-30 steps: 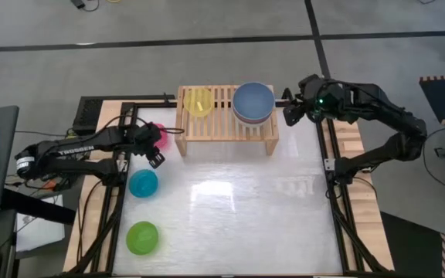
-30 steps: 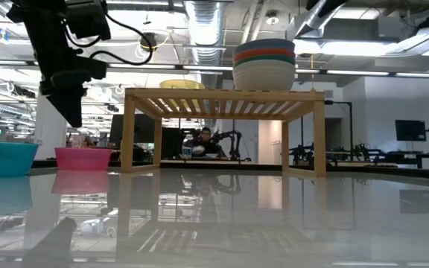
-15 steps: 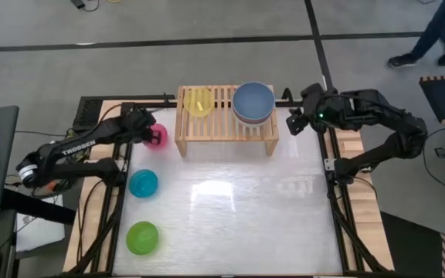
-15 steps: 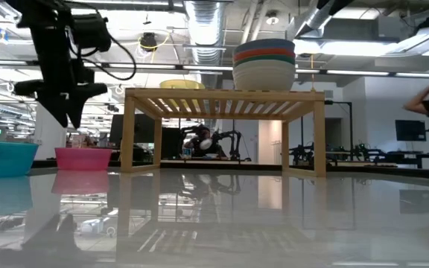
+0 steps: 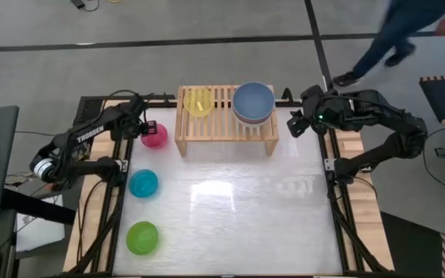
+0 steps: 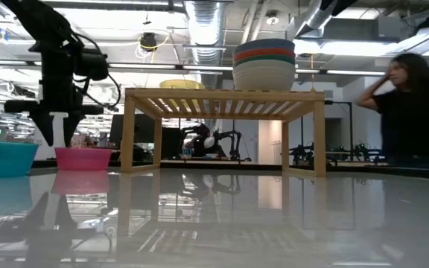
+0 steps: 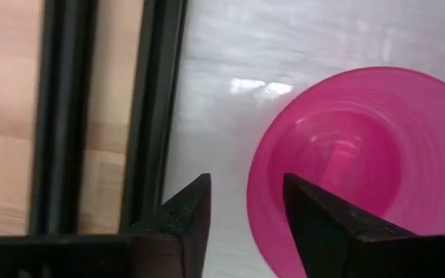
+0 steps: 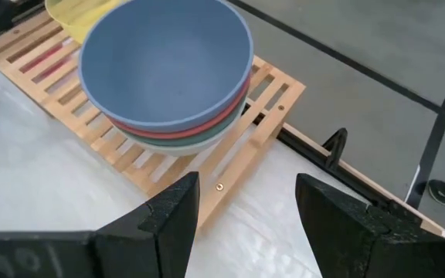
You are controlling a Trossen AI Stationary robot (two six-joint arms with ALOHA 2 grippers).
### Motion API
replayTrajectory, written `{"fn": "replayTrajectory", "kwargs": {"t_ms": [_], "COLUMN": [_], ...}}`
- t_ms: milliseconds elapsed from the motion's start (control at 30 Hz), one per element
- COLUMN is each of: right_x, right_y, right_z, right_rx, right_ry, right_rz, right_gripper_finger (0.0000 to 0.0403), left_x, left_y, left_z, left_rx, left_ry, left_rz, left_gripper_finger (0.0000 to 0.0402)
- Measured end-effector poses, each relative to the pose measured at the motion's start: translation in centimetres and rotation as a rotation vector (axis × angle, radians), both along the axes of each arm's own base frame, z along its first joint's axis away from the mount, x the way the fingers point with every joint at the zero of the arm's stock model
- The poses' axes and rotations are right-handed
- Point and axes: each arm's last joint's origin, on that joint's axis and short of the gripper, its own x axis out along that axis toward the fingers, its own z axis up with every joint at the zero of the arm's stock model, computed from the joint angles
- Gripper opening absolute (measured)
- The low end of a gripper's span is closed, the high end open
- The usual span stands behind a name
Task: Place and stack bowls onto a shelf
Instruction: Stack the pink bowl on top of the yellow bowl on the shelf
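Note:
The pink bowl (image 5: 155, 136) stands on its base on the table, left of the wooden shelf (image 5: 226, 136). My left gripper (image 5: 140, 128) is open and points down just above the bowl's left rim (image 7: 252, 193), one finger outside it and one over the hollow. In the low view the gripper (image 6: 58, 132) hangs over the pink bowl (image 6: 83, 158). On the shelf top stand the yellow bowl (image 5: 198, 102) and a stack of larger bowls with the blue bowl (image 5: 253, 101) uppermost. The cyan bowl (image 5: 143, 184) and the lime green bowl (image 5: 142, 237) stand on the table's left side. My right gripper (image 5: 293, 123) is open and empty right of the shelf.
The black table frame (image 7: 141, 116) runs close beside the pink bowl. The stack of bowls (image 6: 264, 63) rises high above the shelf top (image 6: 222, 94). A person (image 6: 415, 112) passes beyond the table's far right side.
My left gripper has gone toward the table's far edge and down, turning to point straight down over the pink bowl's left rim. My right gripper has drawn a little toward the near edge, away from the shelf. A person has walked into view behind the table.

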Motion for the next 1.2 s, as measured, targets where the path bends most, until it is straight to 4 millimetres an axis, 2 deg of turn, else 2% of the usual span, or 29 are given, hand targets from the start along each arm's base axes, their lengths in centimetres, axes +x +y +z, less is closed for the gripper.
{"fn": "replayTrajectory", "kwargs": {"t_ms": [267,467,633,900,967,1067,1200], "right_x": [-0.1,-0.1,-0.1,-0.1,-0.1,-0.1,-0.1], "right_y": [0.0,0.0,0.0,0.0,0.0,0.1,0.4], "right_z": [-0.1,-0.1,-0.1,-0.1,-0.1,-0.1,-0.1], "right_rx": [0.001,0.001,0.0,0.008,0.014,0.032,0.038], "right_ry": [0.012,0.012,0.012,0.006,0.001,-0.003,-0.007], "right_rz": [0.0,0.0,-0.001,-0.011,-0.014,-0.007,0.005], "right_gripper_finger": [0.024,0.024,0.024,0.024,0.024,0.024,0.024], "left_x": [-0.7,-0.6,-0.3,0.0,0.1,0.1,-0.1], "left_y": [1.1,1.5,2.1,2.5,2.6,2.5,2.2], "left_z": [-0.8,-1.5,-2.2,-3.2,-3.1,-2.2,1.1], "left_rx": [-0.063,-0.092,-0.103,-0.137,-0.142,-0.135,-0.047], "left_ry": [-0.047,-0.03,-0.026,0.001,-0.025,-0.045,-0.069], "left_rz": [0.027,0.014,0.011,-0.025,-0.037,-0.075,-0.116], "left_gripper_finger": [0.0219,0.0224,0.018,0.0027,0.0009,0.0006,0.0001]}}
